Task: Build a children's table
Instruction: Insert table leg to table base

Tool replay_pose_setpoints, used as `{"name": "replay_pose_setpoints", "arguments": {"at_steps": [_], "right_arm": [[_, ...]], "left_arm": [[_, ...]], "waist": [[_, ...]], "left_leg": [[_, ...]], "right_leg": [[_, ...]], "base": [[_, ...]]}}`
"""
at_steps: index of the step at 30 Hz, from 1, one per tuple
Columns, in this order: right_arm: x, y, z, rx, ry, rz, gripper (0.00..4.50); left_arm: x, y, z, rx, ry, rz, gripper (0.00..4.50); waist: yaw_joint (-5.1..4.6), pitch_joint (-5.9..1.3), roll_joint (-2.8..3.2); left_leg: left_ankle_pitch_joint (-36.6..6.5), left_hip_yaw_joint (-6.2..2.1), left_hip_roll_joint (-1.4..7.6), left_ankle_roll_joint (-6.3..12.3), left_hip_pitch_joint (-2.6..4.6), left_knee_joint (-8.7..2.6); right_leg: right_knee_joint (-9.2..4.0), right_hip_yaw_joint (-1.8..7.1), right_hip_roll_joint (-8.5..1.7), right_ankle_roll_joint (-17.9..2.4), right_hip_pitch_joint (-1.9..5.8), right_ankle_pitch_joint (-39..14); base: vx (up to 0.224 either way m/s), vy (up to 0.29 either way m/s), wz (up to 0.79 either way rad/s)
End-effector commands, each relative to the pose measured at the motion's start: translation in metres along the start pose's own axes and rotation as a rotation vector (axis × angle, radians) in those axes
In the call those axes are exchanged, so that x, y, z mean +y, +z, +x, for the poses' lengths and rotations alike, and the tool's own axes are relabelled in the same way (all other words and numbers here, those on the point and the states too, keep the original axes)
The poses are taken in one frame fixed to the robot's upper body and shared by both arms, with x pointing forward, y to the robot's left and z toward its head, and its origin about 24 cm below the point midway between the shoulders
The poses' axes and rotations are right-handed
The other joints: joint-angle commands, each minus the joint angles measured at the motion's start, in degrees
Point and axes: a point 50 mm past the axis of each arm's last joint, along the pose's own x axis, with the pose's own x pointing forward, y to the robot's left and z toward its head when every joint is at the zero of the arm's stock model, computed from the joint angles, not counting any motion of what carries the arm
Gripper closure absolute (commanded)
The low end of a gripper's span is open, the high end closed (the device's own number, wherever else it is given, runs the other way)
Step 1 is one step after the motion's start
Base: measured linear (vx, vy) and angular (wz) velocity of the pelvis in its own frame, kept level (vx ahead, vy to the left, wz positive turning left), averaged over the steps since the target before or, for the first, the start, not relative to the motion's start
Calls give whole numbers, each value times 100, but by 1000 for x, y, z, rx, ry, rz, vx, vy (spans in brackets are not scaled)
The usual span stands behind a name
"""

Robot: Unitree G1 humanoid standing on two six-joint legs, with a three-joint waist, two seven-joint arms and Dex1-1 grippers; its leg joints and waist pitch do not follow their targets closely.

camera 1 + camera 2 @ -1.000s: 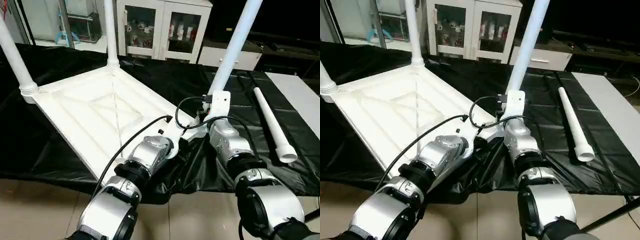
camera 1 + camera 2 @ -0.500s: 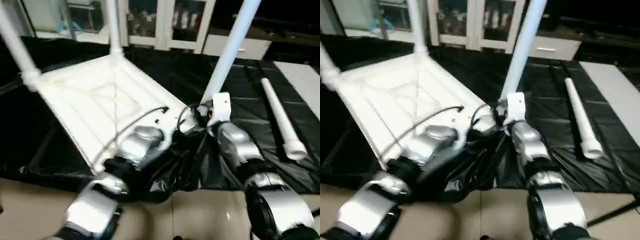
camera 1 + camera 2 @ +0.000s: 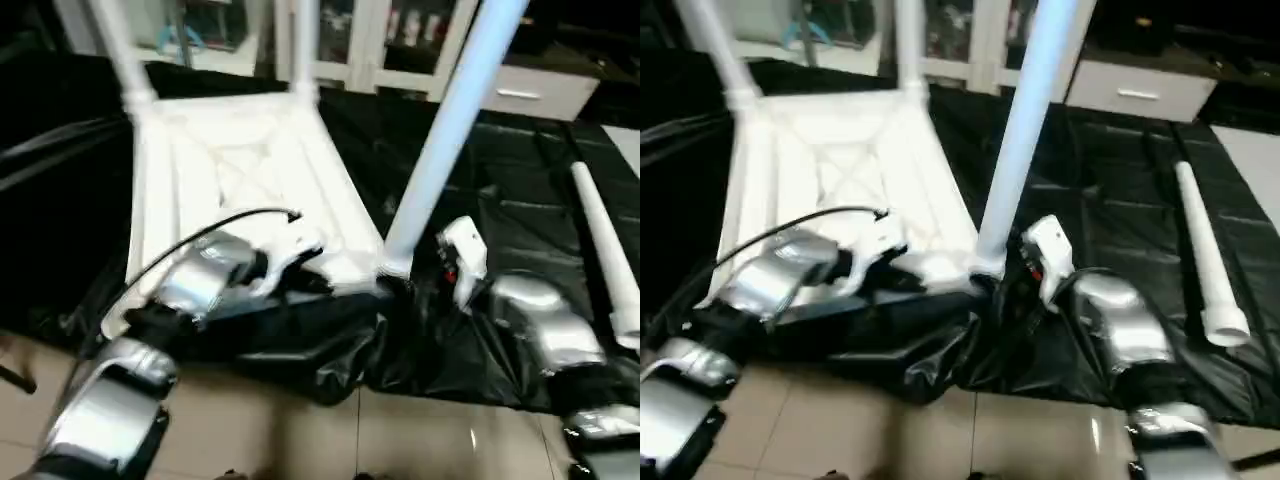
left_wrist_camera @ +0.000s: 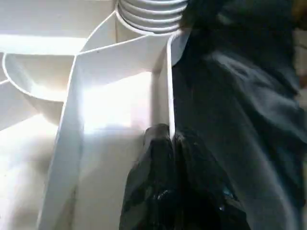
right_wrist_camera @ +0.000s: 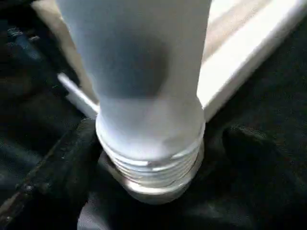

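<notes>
Left hand point(image 4: 173, 143) pinches tabletop point(image 4: 110, 100) rim (seen from its wrist)

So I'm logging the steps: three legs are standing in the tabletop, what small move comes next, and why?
Probably close the right gripper on the base of the near leg. Its fingers stand apart either side of the near leg, which is upright at the tabletop corner, while the left gripper pinches the tabletop's edge rib.
</notes>
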Motion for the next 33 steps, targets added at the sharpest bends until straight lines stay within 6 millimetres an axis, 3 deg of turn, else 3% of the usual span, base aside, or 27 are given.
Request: {"name": "replay_pose_setpoints", "arguments": {"at_steps": [1,3,6,10,14,16,18,22,33], "right_arm": [[2,5,-5,0,38,-9,11],[5,6,-7,5,80,-5,11],[8,8,-8,-1,114,-6,11],[11,12,-9,-6,149,-15,11],[13,9,-4,25,171,-28,11],[13,7,-2,34,174,-27,11],[13,4,1,56,178,-35,45],[12,4,6,59,172,-33,65],[13,4,6,58,203,-32,138]], "left_arm": [[-7,8,6,6,-89,55,450],[-8,6,5,21,-114,61,450],[-10,6,4,25,-142,66,450],[-10,5,3,26,-148,68,450],[-9,4,5,37,-137,68,450],[-9,4,5,38,-136,68,450],[-9,4,5,39,-135,69,450],[-8,4,6,38,-126,68,450],[-8,0,4,48,-132,60,450]], "waist": [[-27,-370,13],[-24,-334,24],[-27,-343,2],[-1,-397,1],[38,-423,-11],[45,-423,-11],[45,-425,-20],[39,-419,-21],[58,-435,-35]], "left_leg": [[-245,-43,357,893,82,-366],[-910,-40,346,436,105,-426],[-1074,-54,339,229,118,-444],[-484,-53,323,343,84,-397],[-104,-45,305,543,68,-352],[-101,-46,303,562,57,-348],[-166,-47,299,521,46,-343],[-320,-53,297,431,47,-350],[-153,-49,293,508,50,-320]], "right_leg": [[-307,376,-350,-1474,482,-736],[-420,384,-357,-1239,466,-1407],[-457,390,-369,-1051,478,-1716],[-324,388,-349,-1209,513,-847],[-245,384,-345,-1391,533,-309],[-249,380,-351,-1393,545,-354],[-260,377,-354,-1359,550,-511],[-285,375,-356,-1284,548,-789],[-241,374,-340,-1294,547,-599]], "base": [[0,0,0],[0,0,0],[0,0,0],[0,0,0],[0,0,0],[0,0,0],[0,0,0],[0,0,0],[0,0,0]]}}
